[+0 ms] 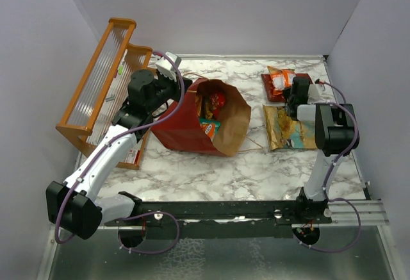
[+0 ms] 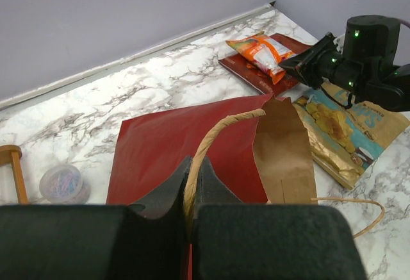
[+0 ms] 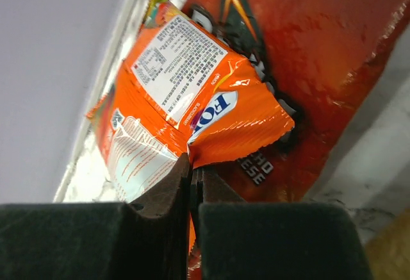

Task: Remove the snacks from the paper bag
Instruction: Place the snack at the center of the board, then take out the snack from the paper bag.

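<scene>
The dark red paper bag (image 1: pixel 186 129) lies on its side mid-table, its brown mouth facing right. A small red packet (image 1: pixel 216 100) and a teal packet (image 1: pixel 209 126) show inside it. My left gripper (image 1: pixel 186 88) is shut on the bag's twine handle (image 2: pixel 214 136) at the bag's upper edge. My right gripper (image 1: pixel 293 96) is shut on the edge of the orange packet (image 3: pixel 186 94), which rests on the dark red Doritos bag (image 3: pixel 320 56) at the back right. The large orange-yellow chip bag (image 1: pixel 285 129) lies flat in front of them.
The orange wooden rack (image 1: pixel 96 94) stands along the left wall. A small clear tub (image 2: pixel 63 182) of coloured bits sits beside it. The bag's second twine handle (image 2: pixel 359 213) trails on the marble table (image 1: pixel 256 164). Grey walls close the back and sides.
</scene>
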